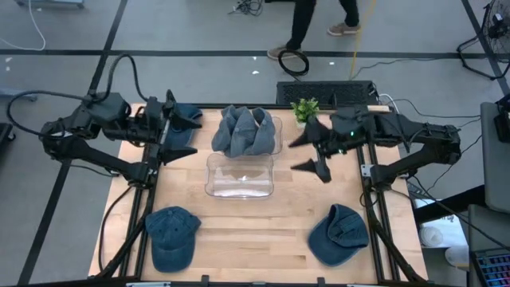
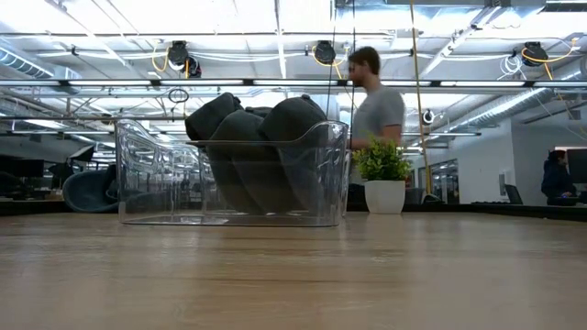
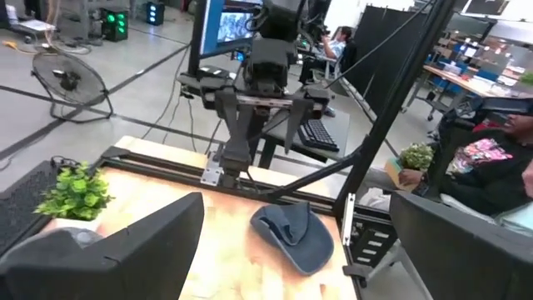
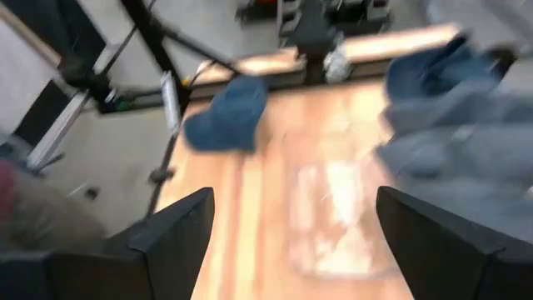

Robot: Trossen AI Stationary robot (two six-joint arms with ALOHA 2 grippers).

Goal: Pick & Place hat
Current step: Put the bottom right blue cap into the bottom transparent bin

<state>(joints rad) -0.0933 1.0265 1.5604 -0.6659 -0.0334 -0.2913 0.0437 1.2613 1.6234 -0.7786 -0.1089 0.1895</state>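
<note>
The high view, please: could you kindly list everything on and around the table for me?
Clear plastic bins: two, transparent, table middle; the far one holds a pile of blue denim caps, the near one has none.
Loose blue denim caps: three; near-left corner, near-right corner, far-left under the left arm.
Small potted plant: one, green, far edge.
Keyboard: one, black, beyond the table.
Person: legs, on the floor beyond.
Left gripper: fingers open, far-left.
Right gripper: fingers open, right of the bins.

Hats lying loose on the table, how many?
3: one hat front left, one hat front right, one hat under the left arm. More fill the far bin.
</note>
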